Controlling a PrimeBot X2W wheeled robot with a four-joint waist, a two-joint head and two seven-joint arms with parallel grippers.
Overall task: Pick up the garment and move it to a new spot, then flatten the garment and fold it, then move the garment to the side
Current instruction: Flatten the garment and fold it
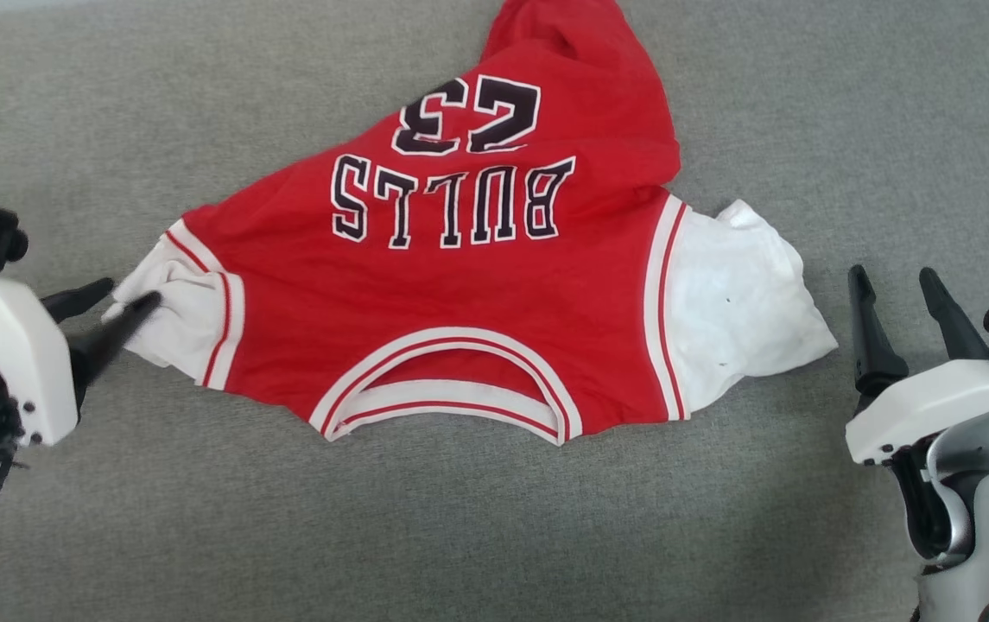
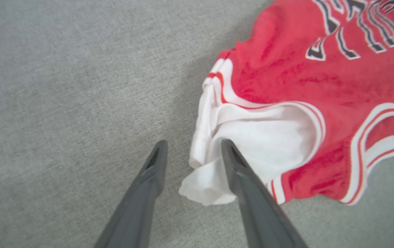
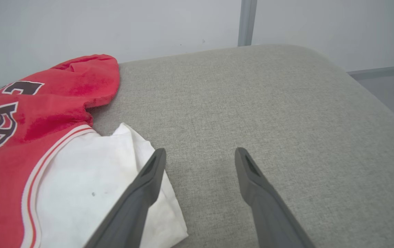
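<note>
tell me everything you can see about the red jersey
The jersey is red, soft-looking cloth with white sleeves, white-and-red striped trim at the neck and armholes, and black white-edged BULLS and 23. It lies lettered side up on grey upholstery, neck toward the robot, rumpled, its far end bunched. The left gripper is at the edge of one crumpled sleeve, fingers apart, one over the cloth.

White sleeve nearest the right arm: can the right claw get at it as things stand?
Probably yes. The right claw stands open just beside the white sleeve, with only bare grey cushion between them; nothing covers the sleeve's outer edge.
</note>
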